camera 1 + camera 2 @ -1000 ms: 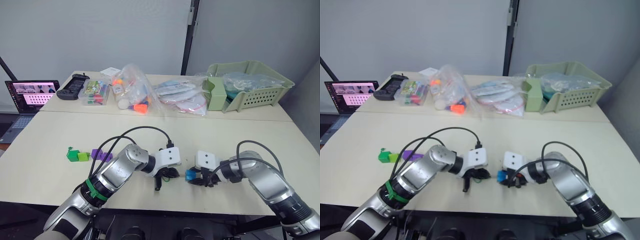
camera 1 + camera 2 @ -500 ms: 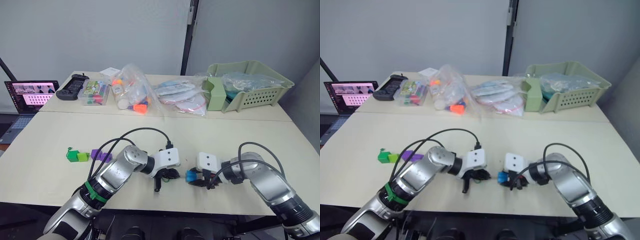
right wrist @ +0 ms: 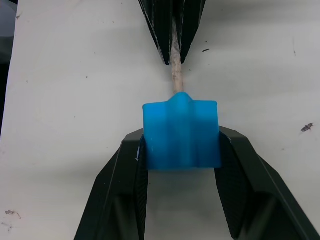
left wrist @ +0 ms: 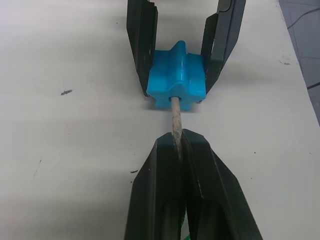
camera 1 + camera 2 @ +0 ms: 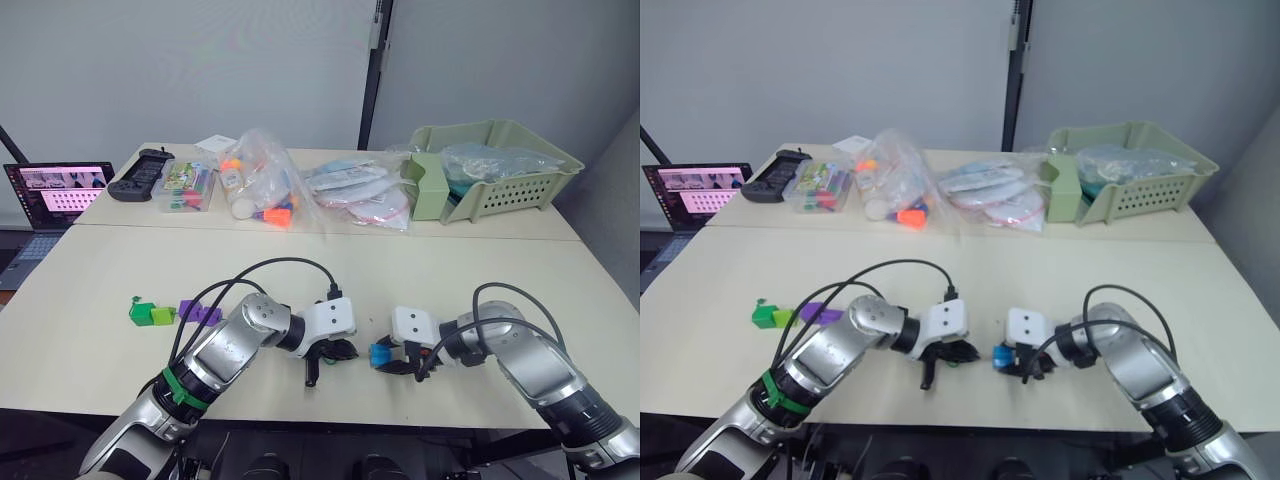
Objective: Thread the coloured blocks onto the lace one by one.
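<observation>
A blue block [image 3: 181,132] sits low over the table, with my right gripper [image 5: 387,355] shut on its two sides. My left gripper [image 4: 178,137] is shut on the lace's stiff pale tip [image 4: 175,117]. It faces the right gripper from a short way off. The tip's end meets the hole in the block's near face; I cannot tell how deep it goes. A bit of green cord [image 5: 953,360] shows under the left gripper. Farther left on the table lie a dark green block [image 5: 139,311], a light green block [image 5: 163,315] and purple blocks [image 5: 200,313] in a row.
Both grippers work close to the table's front edge [image 5: 330,425]. At the back stand clear bags of craft items [image 5: 265,185], a pale green basket [image 5: 495,165], a clear box [image 5: 188,185], a black controller [image 5: 145,168] and a laptop [image 5: 55,190].
The head camera's view has shifted slightly. Both grippers keep their hold and pose, the lace tip staying at the blue block.
</observation>
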Motion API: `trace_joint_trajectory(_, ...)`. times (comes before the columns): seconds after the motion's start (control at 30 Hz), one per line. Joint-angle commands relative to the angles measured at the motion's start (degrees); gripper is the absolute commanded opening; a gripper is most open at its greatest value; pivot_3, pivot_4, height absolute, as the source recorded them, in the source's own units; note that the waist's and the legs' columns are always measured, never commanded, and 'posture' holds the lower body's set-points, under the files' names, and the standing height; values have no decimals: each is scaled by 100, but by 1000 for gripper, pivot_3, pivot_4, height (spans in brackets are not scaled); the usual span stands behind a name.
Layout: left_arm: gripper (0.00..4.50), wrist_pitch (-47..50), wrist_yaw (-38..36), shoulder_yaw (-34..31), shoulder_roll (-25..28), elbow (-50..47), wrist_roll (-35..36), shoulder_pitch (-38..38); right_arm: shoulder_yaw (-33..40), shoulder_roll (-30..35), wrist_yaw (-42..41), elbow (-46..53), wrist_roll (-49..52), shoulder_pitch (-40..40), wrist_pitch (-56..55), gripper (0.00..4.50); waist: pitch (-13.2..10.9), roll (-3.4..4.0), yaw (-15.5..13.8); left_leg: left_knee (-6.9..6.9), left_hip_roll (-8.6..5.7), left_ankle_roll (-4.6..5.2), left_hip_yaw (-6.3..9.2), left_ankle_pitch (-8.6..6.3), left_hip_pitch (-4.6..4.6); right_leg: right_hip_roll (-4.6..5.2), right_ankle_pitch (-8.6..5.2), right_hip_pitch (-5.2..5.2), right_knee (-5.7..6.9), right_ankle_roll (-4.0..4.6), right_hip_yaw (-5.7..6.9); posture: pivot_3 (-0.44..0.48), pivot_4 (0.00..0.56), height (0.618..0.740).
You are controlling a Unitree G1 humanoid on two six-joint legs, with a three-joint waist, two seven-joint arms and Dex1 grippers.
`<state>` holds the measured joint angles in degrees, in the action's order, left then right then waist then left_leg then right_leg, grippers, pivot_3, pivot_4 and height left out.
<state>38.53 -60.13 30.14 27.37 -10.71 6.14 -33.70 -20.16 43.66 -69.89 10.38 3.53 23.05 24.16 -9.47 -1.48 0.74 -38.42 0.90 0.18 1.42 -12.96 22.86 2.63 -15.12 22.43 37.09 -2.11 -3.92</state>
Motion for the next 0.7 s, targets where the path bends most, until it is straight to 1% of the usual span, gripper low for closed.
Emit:
trace_joint_trajectory(0.03, 0, 36, 119, -247, -32, -382, 126, -31, -203, -56, -41, -77, -21, -81, 133, 1347, 0, 0, 3, 0, 0, 0, 0, 0, 0, 0, 0, 0, 0, 0, 0, 0, 150, 740)
trace_joint_trajectory(0.23, 0, 121, 282, -185, -173, -425, 195, 3, -212, -142, -51, 162, 64, -86, 375, 1347, 0, 0, 3, 3, 2, 0, 0, 0, -1, -1, 0, 1, 0, 0, 0, 0, 150, 740)
trace_joint_trajectory(0.53, 0, -196, 329, 48, -698, -165, 223, 60, -343, -266, -71, 651, 140, -120, 712, 1347, 0, 0, -53, 1, -5, 0, 0, 0, -1, 4, 0, -6, -5, -1, 0, 0, 150, 740)
trace_joint_trajectory(0.7, 0, -280, 269, 20, -717, -79, 213, 31, -314, -287, -55, 583, 115, -67, 717, 1347, 1, 0, -60, 1, -5, 0, 0, 0, -4, 5, 0, -9, -5, -1, 0, 0, 150, 740)
